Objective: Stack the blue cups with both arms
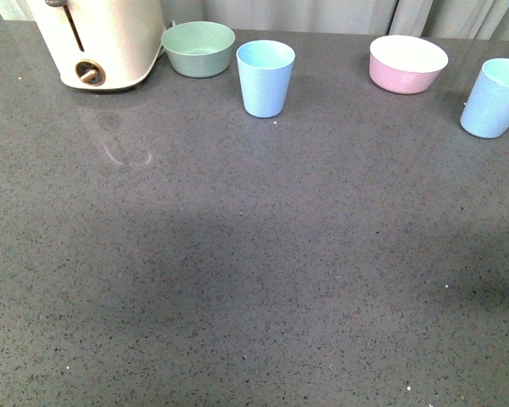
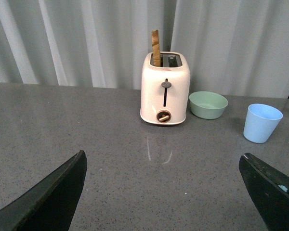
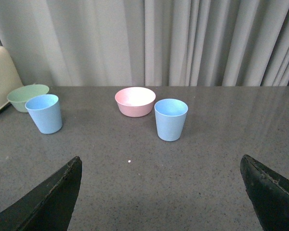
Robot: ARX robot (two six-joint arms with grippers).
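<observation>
Two light blue cups stand upright and apart on the grey countertop. One blue cup (image 1: 265, 77) (image 2: 262, 122) (image 3: 45, 113) is near the back middle, beside a green bowl. The other blue cup (image 1: 495, 97) (image 3: 170, 119) is at the far right, close to a pink bowl. Neither arm shows in the front view. My left gripper (image 2: 164, 163) is open over bare counter, well short of the toaster and the cup. My right gripper (image 3: 161, 166) is open too, with nothing between its fingers, the far-right cup a short way ahead of it.
A cream toaster (image 1: 102, 41) (image 2: 164, 89) with a slice of toast in it stands at the back left. A sage-green bowl (image 1: 198, 48) (image 2: 208, 104) (image 3: 27, 96) sits next to it. A pink bowl (image 1: 407, 64) (image 3: 135, 101) sits back right. Grey curtains hang behind the counter (image 1: 237, 271).
</observation>
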